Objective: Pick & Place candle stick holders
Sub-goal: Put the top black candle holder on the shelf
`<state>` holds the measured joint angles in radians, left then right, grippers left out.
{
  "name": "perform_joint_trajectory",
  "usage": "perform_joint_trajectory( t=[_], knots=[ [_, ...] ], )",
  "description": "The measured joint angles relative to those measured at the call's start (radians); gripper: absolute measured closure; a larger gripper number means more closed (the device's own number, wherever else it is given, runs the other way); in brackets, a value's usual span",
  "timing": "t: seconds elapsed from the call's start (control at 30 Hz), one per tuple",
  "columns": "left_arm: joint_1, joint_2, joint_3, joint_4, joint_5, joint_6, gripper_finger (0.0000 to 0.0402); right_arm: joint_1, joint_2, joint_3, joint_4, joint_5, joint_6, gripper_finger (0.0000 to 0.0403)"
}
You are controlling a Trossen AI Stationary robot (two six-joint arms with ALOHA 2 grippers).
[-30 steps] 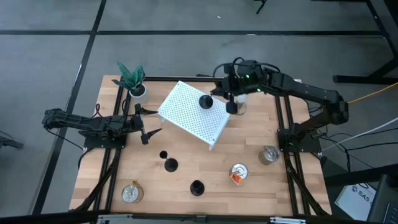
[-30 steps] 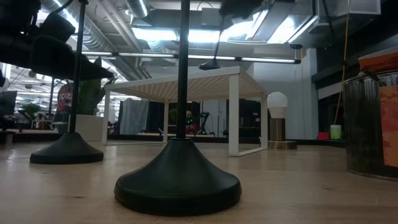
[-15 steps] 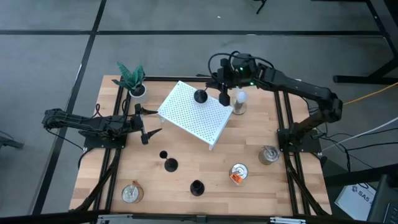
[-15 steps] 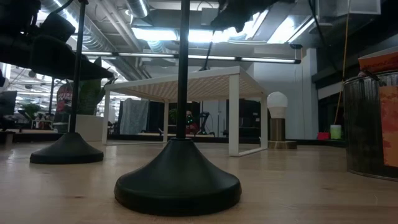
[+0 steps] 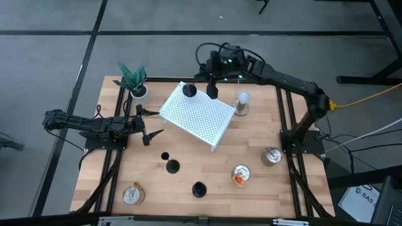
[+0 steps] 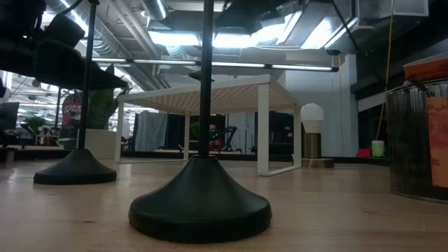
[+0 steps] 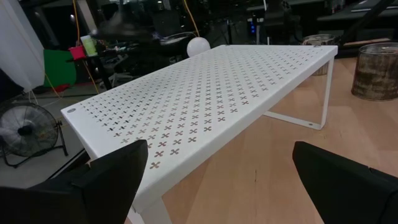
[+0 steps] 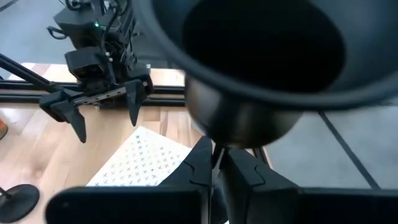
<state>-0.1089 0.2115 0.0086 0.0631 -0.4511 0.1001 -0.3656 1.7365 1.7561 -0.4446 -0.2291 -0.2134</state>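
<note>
High view — white rack (image 5: pixel 200 116) beneath held holder (image 5: pixel 189 90)

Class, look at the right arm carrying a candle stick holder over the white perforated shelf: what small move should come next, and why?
Probably lower it. The right gripper is shut on the stem of a candle stick holder, held over the far corner of the white shelf; in the low view its base seems to hang above the shelf top. The left gripper waits open beside the shelf.
</note>
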Motion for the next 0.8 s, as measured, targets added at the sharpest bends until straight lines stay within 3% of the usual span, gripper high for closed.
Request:
perform_joint_trajectory(
  t=[0.43,0.8],
  knots=[
    [0.000,0.000,0.000,0.000,0.000,0.000,0.0002,-0.002,0.259,0.372,-0.199,0.000,-0.008,0.0385],
    [0.000,0.000,0.000,0.000,0.000,0.000,0.0002,-0.052,0.340,0.406,-0.263,-0.001,0.012,0.0384]
  ],
)
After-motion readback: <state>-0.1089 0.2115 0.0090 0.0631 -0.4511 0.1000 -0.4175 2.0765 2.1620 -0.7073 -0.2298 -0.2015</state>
